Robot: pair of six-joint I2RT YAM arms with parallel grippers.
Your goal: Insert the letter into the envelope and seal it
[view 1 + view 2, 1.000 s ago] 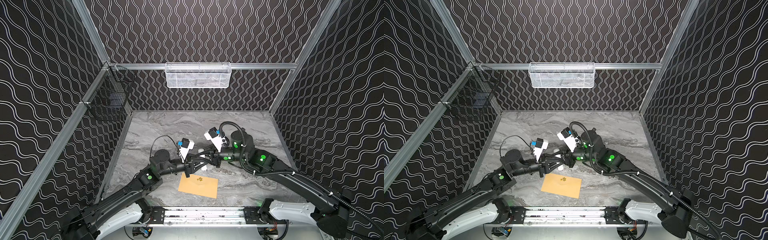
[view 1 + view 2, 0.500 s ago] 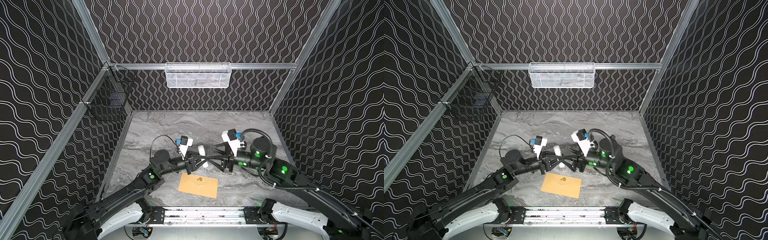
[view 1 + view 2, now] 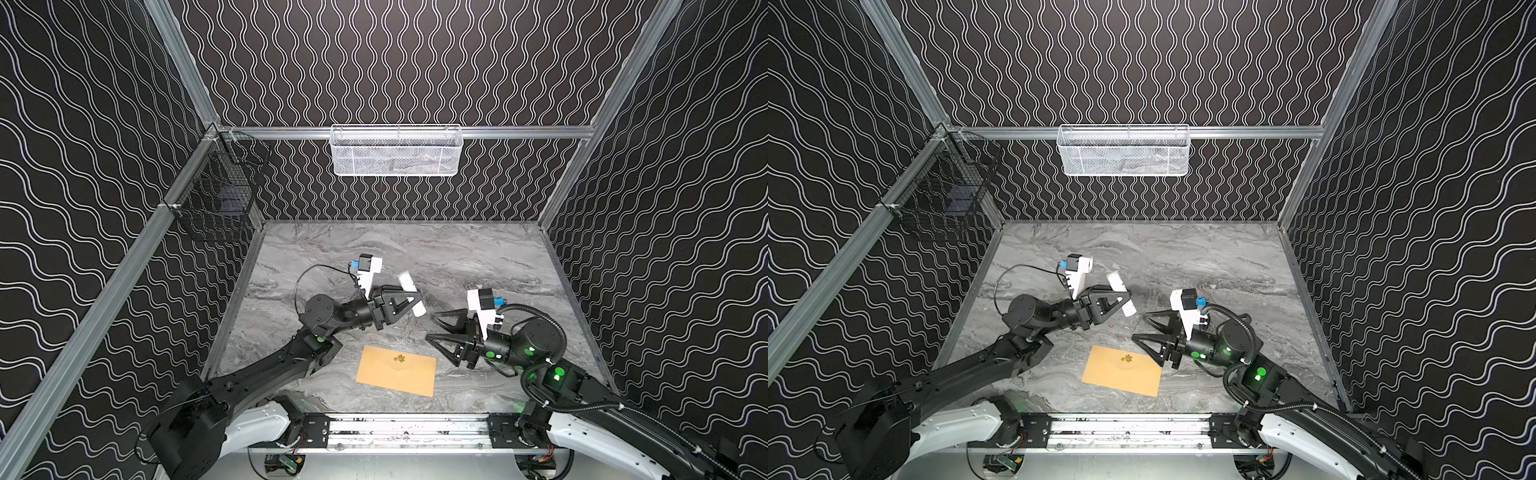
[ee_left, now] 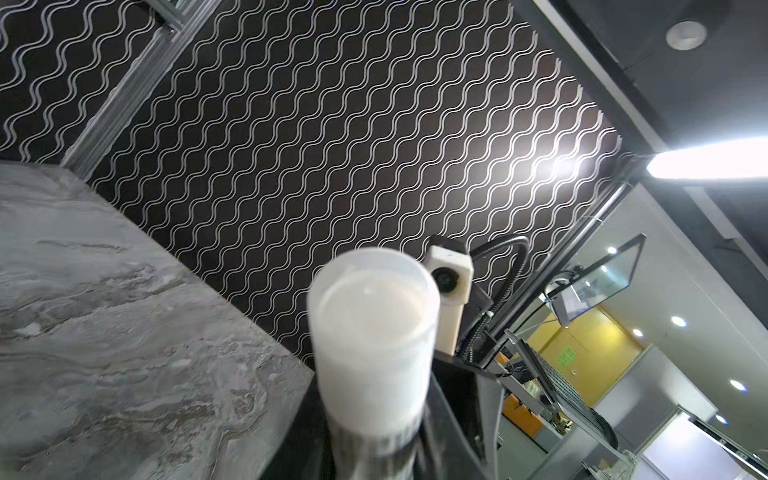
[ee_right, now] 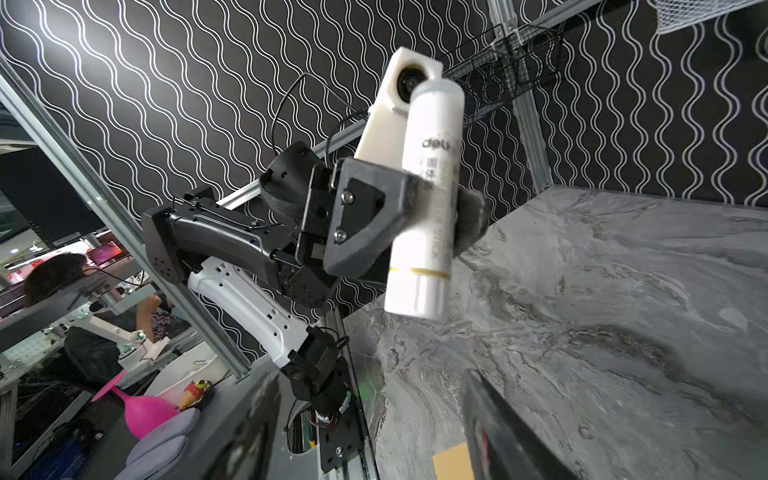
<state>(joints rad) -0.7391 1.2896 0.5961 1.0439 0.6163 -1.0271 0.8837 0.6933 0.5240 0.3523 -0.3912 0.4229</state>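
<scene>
The tan envelope (image 3: 397, 370) (image 3: 1123, 372) lies flat near the table's front, flap side up with its gold flower mark showing; a corner of the envelope (image 5: 453, 461) shows in the right wrist view. The letter is hidden or out of view. My left gripper (image 3: 415, 296) (image 3: 1125, 297) (image 5: 432, 199) is shut on a white glue stick (image 3: 405, 279) (image 3: 1115, 281) (image 4: 372, 332) (image 5: 428, 208), held tilted above the table behind the envelope. My right gripper (image 3: 430, 327) (image 3: 1138, 327) (image 5: 374, 432) stands open and empty, right of the stick and just past the envelope's right end.
A white mesh basket (image 3: 397, 151) hangs on the back wall. A black wire basket (image 3: 216, 203) hangs at the left rail. An aluminium rail (image 3: 407, 428) runs along the table's front edge. Both arms reach in from the front corners.
My right gripper has opened, let go of the glue stick and drawn back to the right. My left gripper keeps the stick and has moved up.
</scene>
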